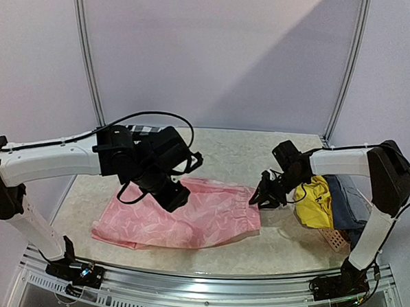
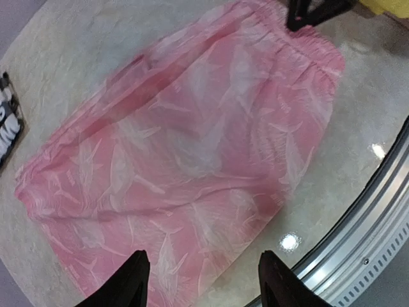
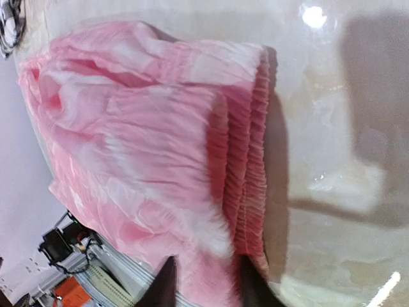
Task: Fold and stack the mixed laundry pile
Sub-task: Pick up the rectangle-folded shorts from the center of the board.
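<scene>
The pink garment (image 1: 188, 214) lies spread flat on the table, its gathered waistband to the right. My left gripper (image 1: 172, 193) hovers open above its left half; in the left wrist view its fingertips (image 2: 203, 281) frame the pink cloth (image 2: 192, 147) and its near edge. At the waistband's end, my right gripper (image 1: 263, 196) has its fingers (image 3: 204, 281) narrowly apart over the pink cloth (image 3: 140, 147), open. A yellow garment (image 1: 316, 200) and a blue-grey one (image 1: 347, 199) sit heaped at the right. A bit of the black-and-white checked shirt (image 2: 9, 125) shows at the table's far side.
A salmon perforated basket (image 1: 335, 237) stands under the yellow and blue-grey garments at the right edge. A metal rail (image 1: 218, 292) runs along the table's near edge. Pale wall panels close off the back and the sides.
</scene>
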Controlling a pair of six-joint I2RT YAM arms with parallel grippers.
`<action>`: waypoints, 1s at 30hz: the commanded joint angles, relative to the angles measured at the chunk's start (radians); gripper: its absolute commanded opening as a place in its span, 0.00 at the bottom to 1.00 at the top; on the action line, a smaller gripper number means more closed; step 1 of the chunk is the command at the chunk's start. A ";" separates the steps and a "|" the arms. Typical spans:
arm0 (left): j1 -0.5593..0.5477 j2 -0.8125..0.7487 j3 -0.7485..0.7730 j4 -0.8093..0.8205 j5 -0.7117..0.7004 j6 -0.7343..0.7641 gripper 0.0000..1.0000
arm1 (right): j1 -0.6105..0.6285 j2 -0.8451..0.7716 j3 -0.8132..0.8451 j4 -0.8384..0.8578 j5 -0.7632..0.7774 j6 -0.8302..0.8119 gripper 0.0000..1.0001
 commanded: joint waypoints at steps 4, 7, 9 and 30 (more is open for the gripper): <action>-0.217 0.225 0.201 0.079 -0.126 0.195 0.64 | 0.005 -0.065 0.110 -0.242 0.108 -0.017 0.55; -0.280 0.347 0.314 0.064 -0.155 0.241 0.66 | 0.003 -0.098 0.156 -0.337 0.160 -0.027 0.59; -0.310 0.423 0.386 0.057 -0.163 0.267 0.66 | 0.002 -0.132 0.183 -0.412 0.219 -0.033 0.62; -0.370 0.925 0.728 0.059 -0.409 0.457 0.66 | -0.145 -0.492 0.198 -0.806 0.451 0.014 0.81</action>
